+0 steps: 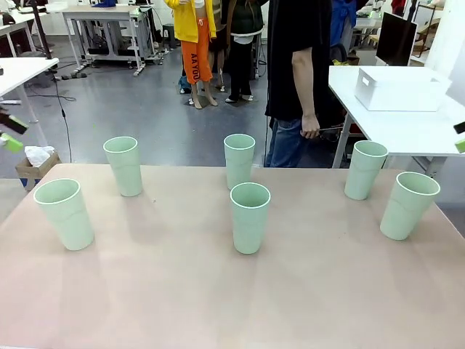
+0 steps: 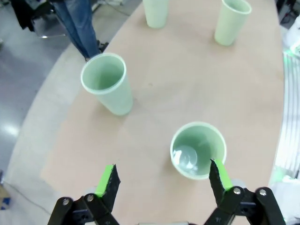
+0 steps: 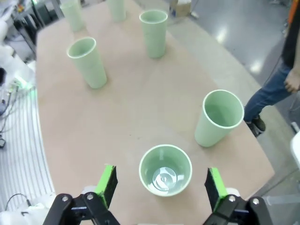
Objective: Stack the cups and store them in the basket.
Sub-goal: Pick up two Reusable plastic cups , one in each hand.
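Cups [image 1: 249,217] across table [image 1: 182,291], basket [image 1: 396,89] far right

From the front we look low across the table [image 1: 167,291] toward the person [image 1: 298,65] at its far side. Our wrist cameras look down and inward from opposite ends, the left close over the left-end cup [image 2: 198,150], the right over the right-end cup [image 3: 165,169]. All three share the near middle cup [image 1: 249,217] [image 2: 232,21] [image 3: 86,61].

Bright, even overhead light; the cups [image 1: 249,217] cast only faint, soft shadows on the tabletop [image 1: 182,291]. Pale glare streaks the floor [image 3: 225,33] upper right in the right wrist view; both wrist views bow at their edges.
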